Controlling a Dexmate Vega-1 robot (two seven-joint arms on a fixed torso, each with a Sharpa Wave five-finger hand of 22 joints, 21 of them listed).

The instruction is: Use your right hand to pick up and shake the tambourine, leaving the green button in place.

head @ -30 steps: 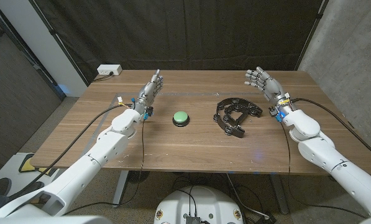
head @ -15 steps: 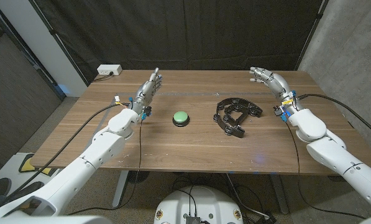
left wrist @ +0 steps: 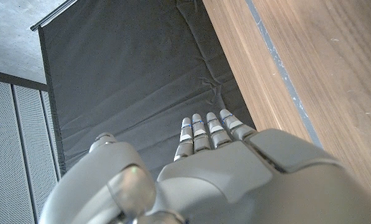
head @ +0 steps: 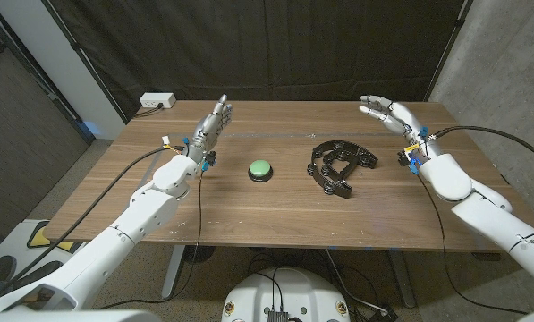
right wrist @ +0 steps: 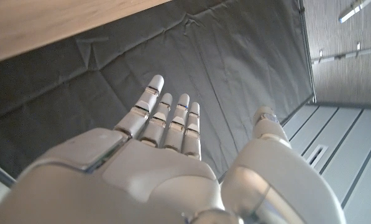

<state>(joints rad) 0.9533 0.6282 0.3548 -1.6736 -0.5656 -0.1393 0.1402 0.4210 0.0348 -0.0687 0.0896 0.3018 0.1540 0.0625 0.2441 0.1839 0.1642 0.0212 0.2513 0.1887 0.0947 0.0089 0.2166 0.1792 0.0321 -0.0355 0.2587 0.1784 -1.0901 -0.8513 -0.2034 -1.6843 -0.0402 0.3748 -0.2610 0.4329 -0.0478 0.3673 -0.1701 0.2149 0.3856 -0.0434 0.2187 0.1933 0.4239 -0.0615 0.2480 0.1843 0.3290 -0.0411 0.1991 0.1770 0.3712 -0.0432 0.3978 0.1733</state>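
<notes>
tambourine (head: pixel 339 165) lies right of table centre. left to right: left hand (head: pixel 213 123) released, raised; green button (head: pixel 261 169) just left of the tambourine; right hand (head: pixel 392 115) released, raised beyond it. advice: approach from the right, gripping the rim clear of the button.

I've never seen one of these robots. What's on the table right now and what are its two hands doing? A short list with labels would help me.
Table: wooden table, dark curtain behind it
Tambourine: black tambourine lying on the table, right of centre, untouched
Button: green button near the middle, left of the tambourine
Right hand: right hand raised beyond the tambourine, fingers apart, holding nothing
Left hand: left hand raised left of the button, fingers straight, holding nothing
Task progress: tambourine not yet picked up
</notes>
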